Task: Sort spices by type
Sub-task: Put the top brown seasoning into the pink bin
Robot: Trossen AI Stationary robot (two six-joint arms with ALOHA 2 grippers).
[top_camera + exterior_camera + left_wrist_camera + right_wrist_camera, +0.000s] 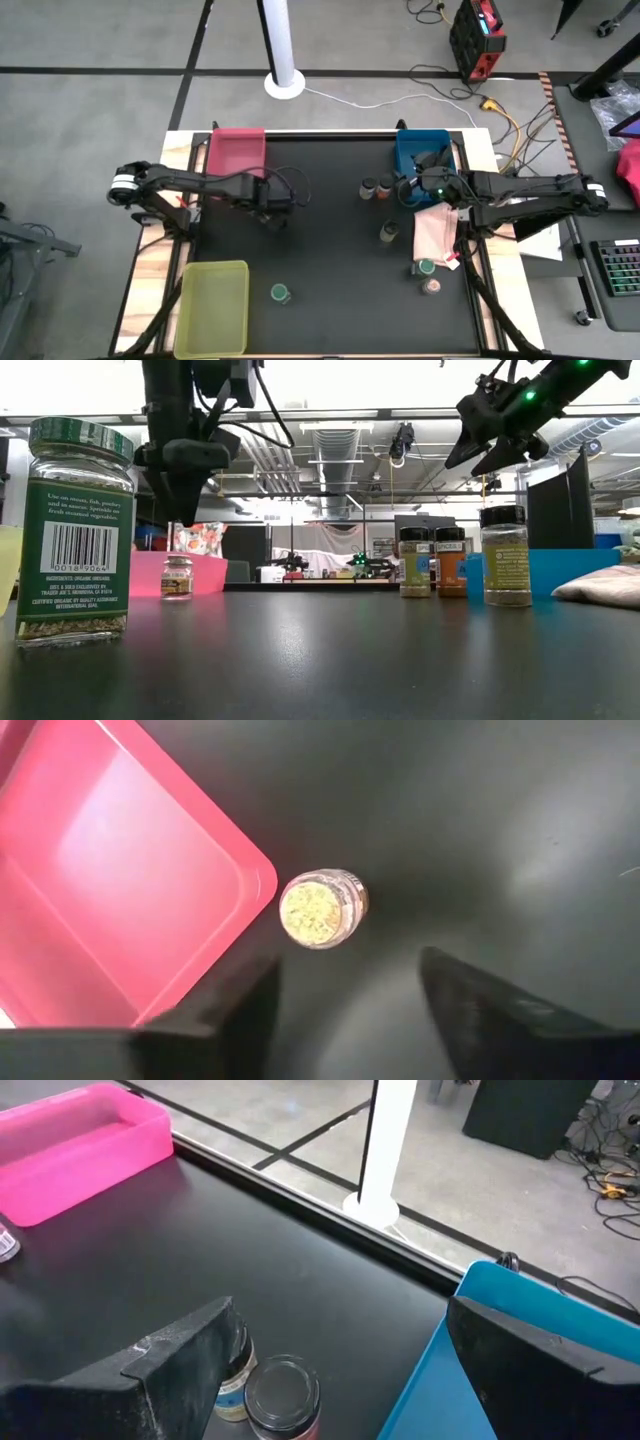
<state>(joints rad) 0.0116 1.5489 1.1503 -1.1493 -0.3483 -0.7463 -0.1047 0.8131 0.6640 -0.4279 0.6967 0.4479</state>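
Observation:
A small clear jar with yellowish contents [320,908] stands upright on the black table beside the red tray's corner [255,880]. My left gripper [345,1010] hangs open above it [177,575], touching nothing. My right gripper [360,1370] is open in the air beside the blue tray [480,1340], above two dark-capped jars [285,1400] [376,188]. Another dark-capped jar [390,232] stands alone. A green-lidded jar [280,293] stands near the yellow-green tray. One green-lidded jar [426,267] and a pinkish-topped one [432,287] stand by the pink cloth.
The red tray [237,155] sits at the far left, the blue tray [420,150] at the far right, the yellow-green tray [212,308] at the near left. The pink cloth [437,232] lies along the right edge. Bare black table [330,250] spans the middle.

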